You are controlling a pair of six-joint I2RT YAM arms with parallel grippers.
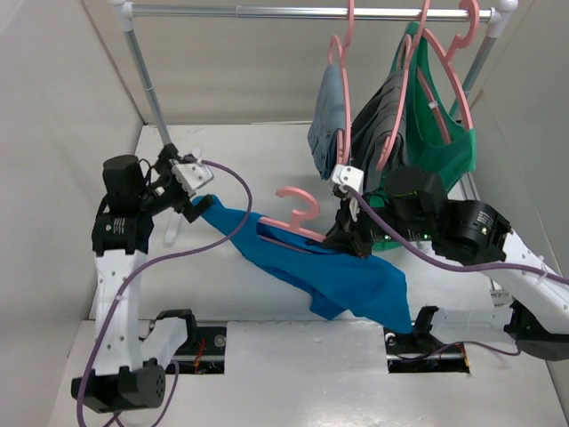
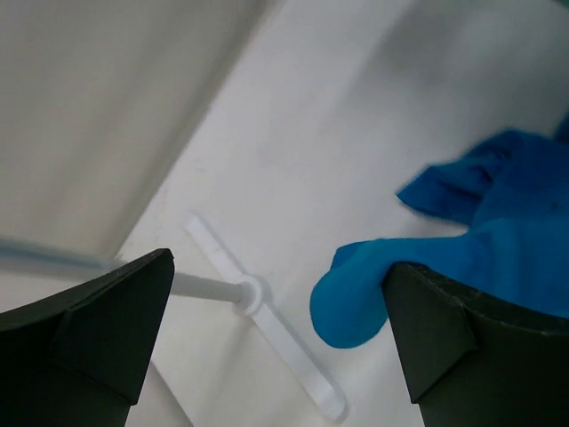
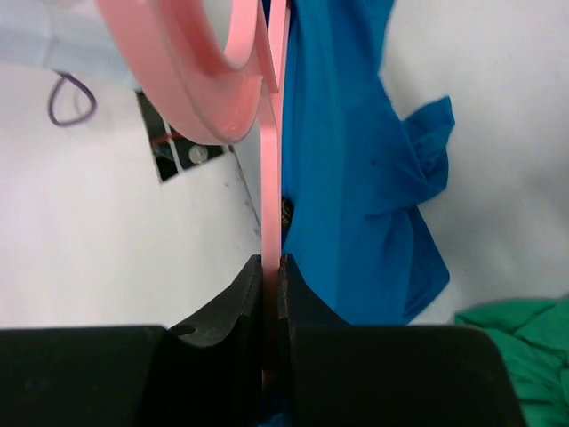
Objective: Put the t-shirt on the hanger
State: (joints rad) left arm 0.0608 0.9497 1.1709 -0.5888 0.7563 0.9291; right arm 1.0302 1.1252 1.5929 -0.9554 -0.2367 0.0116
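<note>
White panel walls [image 1: 53, 107] close in the workspace on the left, back and right, and the table [image 1: 258, 151] they enclose is plain white too, matte and bare at its far left. Across the back, high up, runs a silver rail [image 1: 267, 12] on slanted legs, and from it hang grey garments [image 1: 387, 116] and a green tank top [image 1: 440, 142] on pink hangers of their own. The t-shirt [image 1: 347, 276] stretches across the middle of the table as a rumpled blue band, from beside the left arm's wrist down to the near right. One bunched fold of it lies against the inner side of one finger of the left gripper [image 2: 277, 267], whose jaws stand spread wide with nothing clasped between them; past them a white foot [image 2: 253, 298] of the rail stand lies on the table. The hanger [image 3: 271, 178] sits over the shirt's middle, hook up, its thin pink bar pinched tight between the closed fingers of the right gripper [image 3: 271, 267]. A purple cable [image 1: 227, 178] loops from the left wrist.
</note>
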